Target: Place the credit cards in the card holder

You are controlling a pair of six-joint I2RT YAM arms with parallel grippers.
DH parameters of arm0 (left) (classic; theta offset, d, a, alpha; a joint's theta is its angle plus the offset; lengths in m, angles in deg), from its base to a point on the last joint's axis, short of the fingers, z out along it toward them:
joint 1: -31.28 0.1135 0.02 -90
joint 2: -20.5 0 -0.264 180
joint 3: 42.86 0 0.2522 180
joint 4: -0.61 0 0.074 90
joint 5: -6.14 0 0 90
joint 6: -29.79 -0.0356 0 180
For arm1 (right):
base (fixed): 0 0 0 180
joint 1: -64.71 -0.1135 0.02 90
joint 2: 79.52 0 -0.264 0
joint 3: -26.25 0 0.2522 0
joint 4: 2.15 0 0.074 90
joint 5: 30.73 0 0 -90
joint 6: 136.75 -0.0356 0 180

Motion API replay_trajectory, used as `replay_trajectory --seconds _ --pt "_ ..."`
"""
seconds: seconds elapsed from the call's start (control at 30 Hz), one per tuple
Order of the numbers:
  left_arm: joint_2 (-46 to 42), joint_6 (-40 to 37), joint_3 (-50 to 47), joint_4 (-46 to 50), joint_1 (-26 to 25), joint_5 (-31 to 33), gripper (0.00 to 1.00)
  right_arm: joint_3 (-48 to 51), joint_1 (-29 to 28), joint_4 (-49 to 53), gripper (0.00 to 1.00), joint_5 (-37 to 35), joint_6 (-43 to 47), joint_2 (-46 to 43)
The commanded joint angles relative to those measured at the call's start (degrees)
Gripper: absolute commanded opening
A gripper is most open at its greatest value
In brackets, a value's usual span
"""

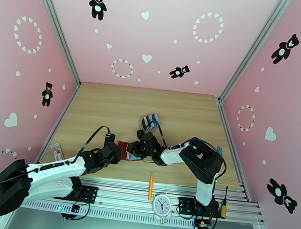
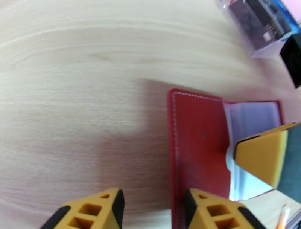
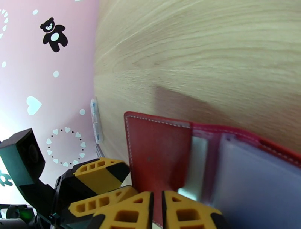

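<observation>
Far left, what looks like 1 loose card (image 1: 57, 150) lies by the table (image 2: 75, 75) edge, well apart from the work. The left gripper (image 2: 152, 212) stands released, its 2 fingers spread with nothing between them. 1 finger hovers over the red cover of the wallet (image 2: 199, 143), the other over bare wood. The wallet lies open near the middle of the table, towards the arms, with its cover flat and its clear pockets fanned up on the right. The right gripper (image 3: 157, 212) is almost closed and appears to pinch the wallet where cover meets pockets. Neither gripper holds a card. More cards (image 1: 152, 120) stand in the clear rack (image 2: 259, 30), just beyond the wallet.

The risks, as I judge them:
- With the left fingers off the cover, any pull by the right gripper could drag or flip the whole wallet instead of spreading a pocket.
- If the pinch slips, the pockets would fall shut.
- The rack is close, so a swing of the right arm could tip it.
</observation>
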Motion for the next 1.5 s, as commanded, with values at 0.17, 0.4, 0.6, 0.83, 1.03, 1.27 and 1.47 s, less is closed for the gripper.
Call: replay_trajectory --seconds 0.17,0.4,0.6,0.83,1.03,1.27,1.47 --pt "6.2 -2.5 4.2 0.1 0.5 -1.2 0.48 2.0 0.0 0.8 0.16 -1.6 0.5 -0.5" --pt "13.7 -4.5 7.5 -1.1 1.9 -6.4 0.46 4.4 0.7 2.6 0.16 -2.9 1.2 -2.8" --pt "17.0 -5.7 8.6 -2.9 1.9 -9.4 0.44 6.6 2.4 4.7 0.17 -3.8 2.2 -5.1" --pt "20.5 -6.3 10.0 -3.8 1.9 -11.4 0.43 5.9 3.4 9.6 0.18 -4.1 4.2 -6.4" --pt "22.1 -6.5 11.0 -3.1 1.9 -11.0 0.43 4.8 3.4 12.9 0.18 -4.5 4.7 -5.9" --pt "23.7 -6.8 11.7 -2.2 1.9 -11.0 0.42 3.5 3.6 18.2 0.19 -5.5 4.3 -4.0" --pt "24.0 -7.1 12.2 -1.1 1.9 -10.5 0.42 1.6 3.5 24.0 0.20 -7.1 5.8 -4.4"
